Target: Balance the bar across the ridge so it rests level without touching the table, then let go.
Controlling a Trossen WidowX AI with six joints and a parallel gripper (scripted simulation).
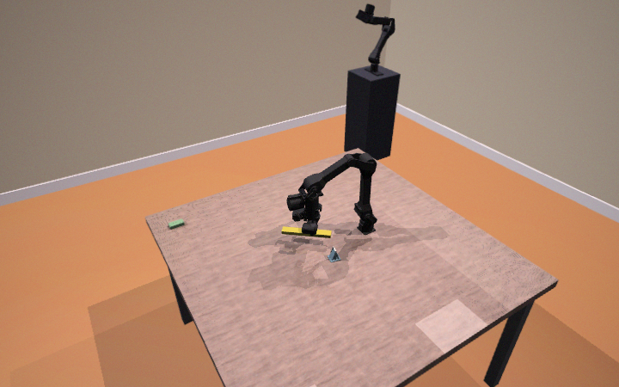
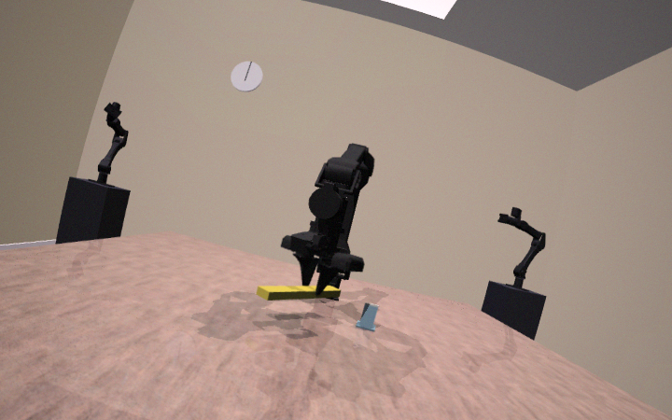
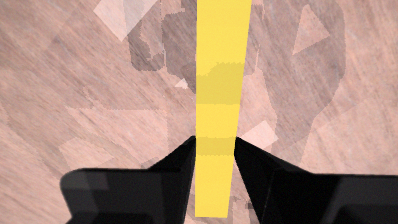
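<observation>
The yellow bar (image 1: 290,230) (image 2: 281,293) (image 3: 223,40) is raised a little above the table, with its shadow apart beneath it. It looks close to level. My gripper (image 1: 309,230) (image 2: 312,289) (image 3: 214,140) points down and is shut on the bar, one finger on each long side. In the wrist view the bar's near end shows just behind the fingers and its far end runs out of frame. The small blue ridge (image 1: 334,255) (image 2: 368,316) stands upright on the table, right of the bar in the top and exterior views, with nothing on it. It is not seen in the wrist view.
A green block (image 1: 176,224) lies near the table's left corner in the top view. A pale square patch (image 1: 451,324) shows near the table's front right edge. Other arms stand on dark pedestals (image 1: 370,115) (image 2: 92,211) (image 2: 513,311) beyond the table.
</observation>
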